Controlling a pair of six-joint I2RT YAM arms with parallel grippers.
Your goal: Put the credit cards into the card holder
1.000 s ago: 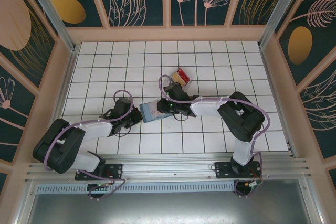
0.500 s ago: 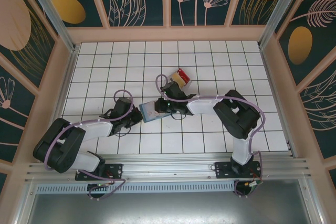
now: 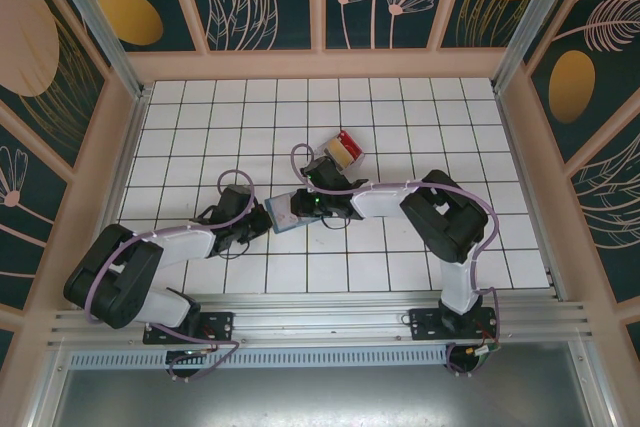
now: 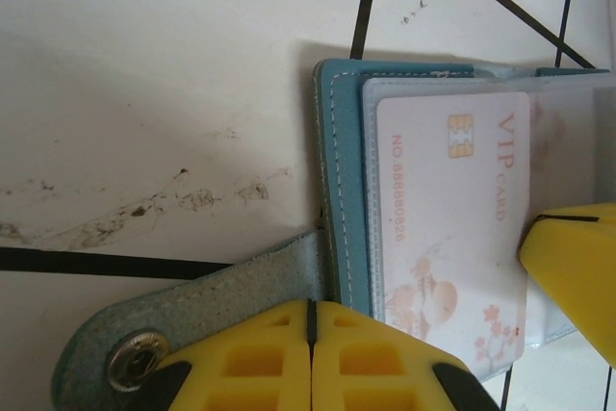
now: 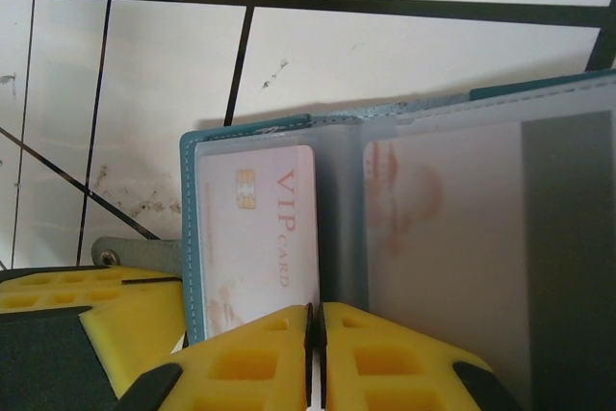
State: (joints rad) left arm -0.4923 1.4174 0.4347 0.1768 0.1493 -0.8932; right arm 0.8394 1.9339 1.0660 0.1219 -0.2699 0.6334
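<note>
Since both hands are down on the teal wallet (image 4: 342, 170) that is the card holder (image 3: 343, 148), I judge the step in hand to be pushing the white VIP card (image 4: 452, 228) into its clear sleeve. The left hand (image 4: 310, 324) has its fingers closed flat together with nothing between them that I can make out. Its tips sit on the wallet's stitched edge where the snap strap (image 4: 183, 324) leaves it, which I read as pinning, not pinching. The right hand (image 5: 315, 324) is likewise closed, its tips at the near edge of the sleeves just beside the card's corner (whether it bears on the card or only on the plastic, I cannot tell). A clear box stands apart from all this, further out on the tabletop (image 3: 420, 117), with a red card (image 3: 347, 139) showing at it.

To do this well I would keep the left hand's weight on the cover so the wallet cannot skate on the smooth tiles. The right should press the card deeper into the pocket, not drag it toward the sleeve's open end. I expect the plastic to be slippery and floppy, so I would use a light load and a slow slide. Once no edge stands proud, I would lift the right hand away.
</note>
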